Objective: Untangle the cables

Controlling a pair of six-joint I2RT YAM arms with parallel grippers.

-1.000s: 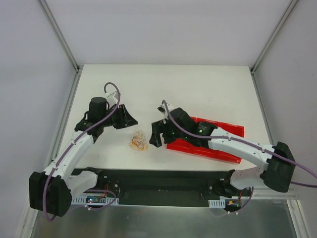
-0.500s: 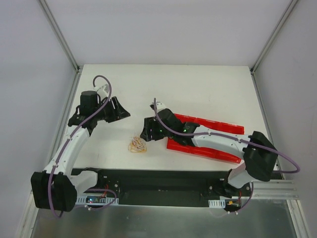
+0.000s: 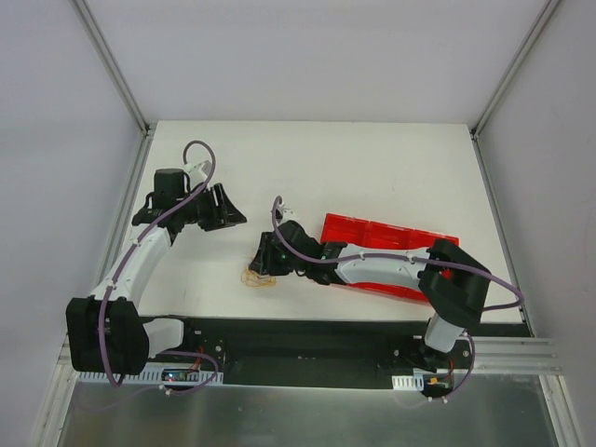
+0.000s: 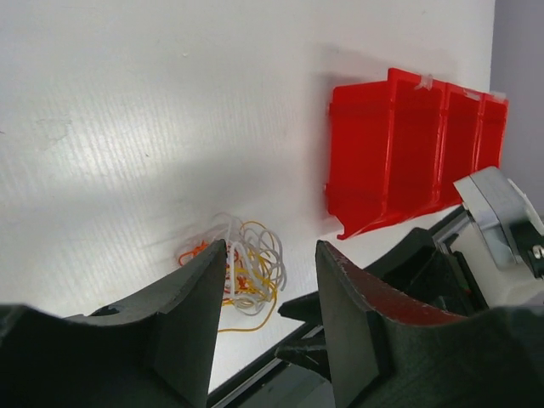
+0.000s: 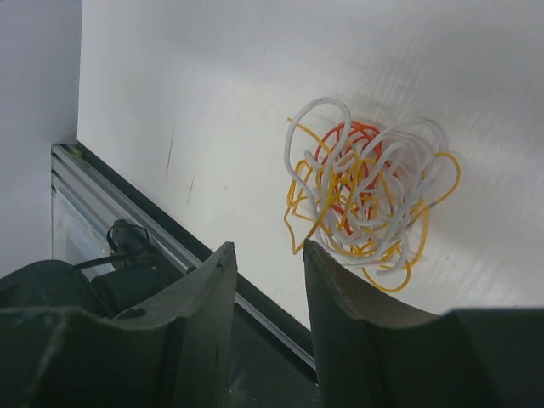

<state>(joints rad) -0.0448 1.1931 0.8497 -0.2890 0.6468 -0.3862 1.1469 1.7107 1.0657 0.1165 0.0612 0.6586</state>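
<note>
The cables (image 3: 253,277) are a small tangle of orange-yellow, white and reddish strands lying on the white table near its front edge. My right gripper (image 3: 264,260) is open and empty, right beside the tangle. In the right wrist view the tangle (image 5: 370,200) lies just beyond and right of the open gripper (image 5: 268,248), apart from it. My left gripper (image 3: 230,210) is open and empty, well behind the tangle. In the left wrist view the tangle (image 4: 246,272) shows between its fingertips, far below the gripper (image 4: 272,248).
A red partitioned bin (image 3: 372,231) sits right of the tangle, partly under my right arm; it also shows in the left wrist view (image 4: 408,153). The table's black front rail (image 5: 178,246) runs just below the tangle. Grey walls close in the table sides.
My right arm has stretched left, bringing its gripper from beside the bin up to the tangle. My left gripper drew back and left. The tangle sits slightly nearer the front edge.
</note>
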